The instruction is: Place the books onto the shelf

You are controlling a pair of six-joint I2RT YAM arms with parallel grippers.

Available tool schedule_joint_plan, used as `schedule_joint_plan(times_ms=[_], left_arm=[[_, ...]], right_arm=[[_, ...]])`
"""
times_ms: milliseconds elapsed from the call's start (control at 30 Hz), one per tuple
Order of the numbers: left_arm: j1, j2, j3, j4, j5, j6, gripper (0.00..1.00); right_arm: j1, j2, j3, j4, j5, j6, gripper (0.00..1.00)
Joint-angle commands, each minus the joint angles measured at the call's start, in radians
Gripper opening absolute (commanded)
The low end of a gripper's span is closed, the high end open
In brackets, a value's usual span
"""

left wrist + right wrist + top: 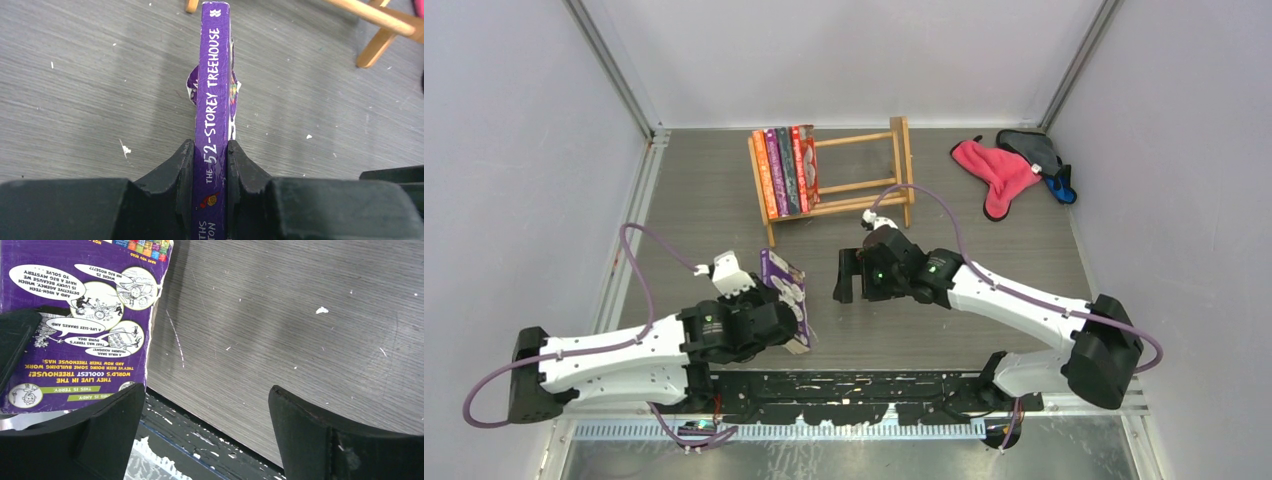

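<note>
Left gripper (776, 305) sits near-left of centre, jaws pressed onto a purple book (786, 292). In the left wrist view the two fingers (186, 167) pinch the spine low down. The purple book (216, 75) runs away from the camera, spine facing it, title "The 52-Storey Treehouse" readable. The book is held on edge and tilted a little, cover facing right. Can't tell if its lower edge touches the table (694, 215).

Right gripper (856, 275) is just right of the book and apart from it, jaws spread wide with nothing between them. In the right wrist view the right gripper (207, 407) has only bare table between its fingers. The purple book (75, 315) shows its back cover at the left, text upside down.

Shelf (902, 165) stands at far centre, upright, long side running left to right. Four books (784, 172) stand on edge packed at its left end: orange, purple, dark, red, leaning slightly. The right part of the shelf is open rails. The held book is well near of the shelf.

Pink cloth (997, 175) lies far right, touching a grey cloth (1034, 150) beyond it.
</note>
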Motion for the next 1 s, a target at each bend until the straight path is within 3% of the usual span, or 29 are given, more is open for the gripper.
schedule_joint_plan(times_ms=[0, 267, 400, 467, 600, 733, 967], left_arm=[[-0.012, -0.09, -0.001, 0.109, -0.132, 0.16, 0.0], [-0.013, -0.159, -0.007, 0.231, -0.11, 0.372, 0.0], [-0.017, -0.134, 0.016, 0.248, -0.105, 0.44, 0.0], [-0.023, -0.125, 0.024, 0.255, -0.108, 0.468, 0.0], [-0.035, -0.124, 0.019, 0.287, -0.113, 0.514, 0.0], [-0.054, -0.138, 0.002, 0.338, -0.116, 0.568, 0.0], [-0.082, -0.208, -0.035, 0.484, -0.088, 0.722, 0.0]], right_arm=[[-0.004, -0.072, -0.008, 0.08, 0.039, -0.004, 1.0], [-0.025, -0.275, -0.155, 0.244, 0.235, 0.153, 1.0], [-0.088, -0.288, -0.173, 0.286, 0.149, 0.151, 0.91], [-0.098, -0.246, -0.134, 0.249, 0.129, 0.128, 0.82], [-0.098, -0.178, -0.029, 0.162, 0.139, 0.091, 0.74], [-0.113, -0.155, 0.011, 0.152, 0.147, 0.111, 0.72], [-0.197, -0.099, 0.019, 0.226, -0.102, 0.225, 0.73]])
